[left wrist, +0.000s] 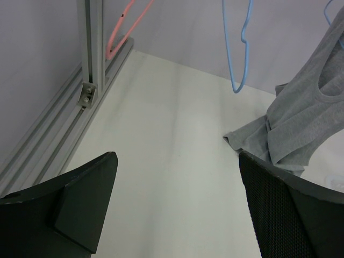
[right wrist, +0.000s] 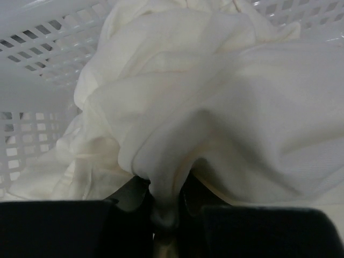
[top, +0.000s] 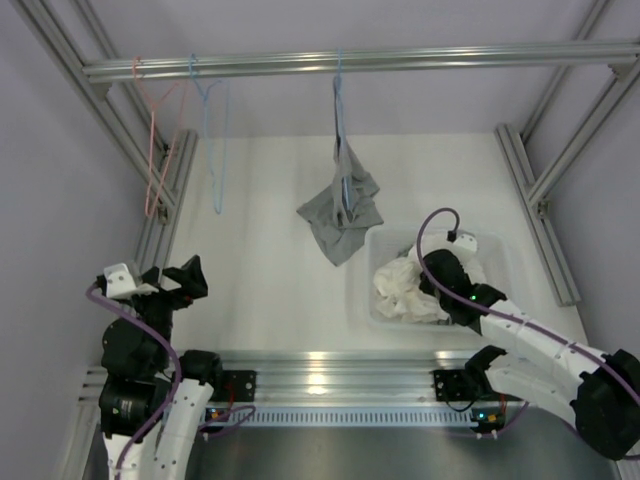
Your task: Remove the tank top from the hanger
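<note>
Two arms sit at the near edge of the table point(top: 270, 280). Left gripper point(left wrist: 176, 161) is near the near-left corner, jaws spread wide, nothing between them, bare tabletop below. Right gripper point(right wrist: 164, 215) is down in the white basket point(top: 497, 248) toward the near-right of the table. Its jaws are pressed almost together, pinching a fold of the white garment point(right wrist: 215, 97) that lies bunched in the basket. Past that, mid-table, just beyond the basket's far-left corner: grey tank top point(top: 343, 212), on its blue hanger point(top: 339, 110), not off yet. That hanger is hooked on the aluminium rail point(top: 450, 58) running across above the far edge. The top hangs twisted and bunched, and in the left wrist view its low end looks to rest on the table. Neither gripper touches it. Further left on the same rail: second blue hanger point(top: 216, 190), then a pink hanger point(top: 148, 190) by the far-left post, both well apart from the tank top
</note>
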Controlling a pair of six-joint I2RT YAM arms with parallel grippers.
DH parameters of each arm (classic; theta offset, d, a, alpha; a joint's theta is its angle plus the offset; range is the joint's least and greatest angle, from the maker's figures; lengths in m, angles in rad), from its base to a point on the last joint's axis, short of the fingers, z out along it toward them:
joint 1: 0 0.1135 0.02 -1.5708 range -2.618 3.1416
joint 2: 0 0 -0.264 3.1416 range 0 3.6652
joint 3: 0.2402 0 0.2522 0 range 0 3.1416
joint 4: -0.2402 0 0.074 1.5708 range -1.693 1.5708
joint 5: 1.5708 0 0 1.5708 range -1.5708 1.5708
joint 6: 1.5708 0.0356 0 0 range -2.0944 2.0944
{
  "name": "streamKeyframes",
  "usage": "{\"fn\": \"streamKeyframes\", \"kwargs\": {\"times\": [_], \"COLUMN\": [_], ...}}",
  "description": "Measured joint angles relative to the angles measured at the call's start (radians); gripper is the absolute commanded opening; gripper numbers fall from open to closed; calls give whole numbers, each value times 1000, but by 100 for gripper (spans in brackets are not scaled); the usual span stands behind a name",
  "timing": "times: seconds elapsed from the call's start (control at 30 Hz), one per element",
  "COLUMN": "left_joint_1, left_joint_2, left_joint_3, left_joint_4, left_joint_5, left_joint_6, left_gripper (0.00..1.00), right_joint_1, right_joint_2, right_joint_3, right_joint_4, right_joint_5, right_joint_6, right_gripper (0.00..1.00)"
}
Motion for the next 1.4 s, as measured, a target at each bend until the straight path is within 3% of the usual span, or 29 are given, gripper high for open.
{"fn": "streamKeyframes", "kwargs": {"times": [0.03, 0.07, 0.23, 0.43, 0.47, 0.5, 0.73, 0.93, 1.1, 1.23, 1.4], "left_joint_1": [0, 0, 0, 0, 0, 0, 0, 0, 0, 0, 0], "left_joint_2": [1, 5, 35, 37, 37, 37, 80, 163, 276, 367, 463], "left_joint_3": [0, 0, 0, 0, 0, 0, 0, 0, 5, 16, 55], "left_joint_4": [0, 0, 0, 0, 0, 0, 0, 0, 0, -1, -2], "left_joint_5": [0, 3, 10, 18, 18, 18, 25, 34, 53, 56, 56], "left_joint_6": [0, 0, 0, 0, 0, 0, -3, -3, -3, 2, 18], "left_gripper": [99, 99, 99, 99, 99, 99, 99, 99, 99, 99, 99], "right_joint_1": [-3, -6, -8, -8, -8, -8, -8, -9, -9, -9, -10], "right_joint_2": [6, 8, -48, -188, -203, -213, -227, -208, -250, -267, -340], "right_joint_3": [-2, -2, 2, 100, 125, 144, 229, 289, 519, 723, 761], "right_joint_4": [17, 30, 30, -155, -181, -198, -277, -353, -449, -476, -517], "right_joint_5": [-10, -23, -84, -66, -55, -49, 8, -39, -53, 39, 158], "right_joint_6": [-2, -7, -17, -44, -52, -53, -130, -273, -420, -520, -606], "right_gripper": [23, 47, 63, 76, 96, 99, 99, 99, 99, 99, 99]}}
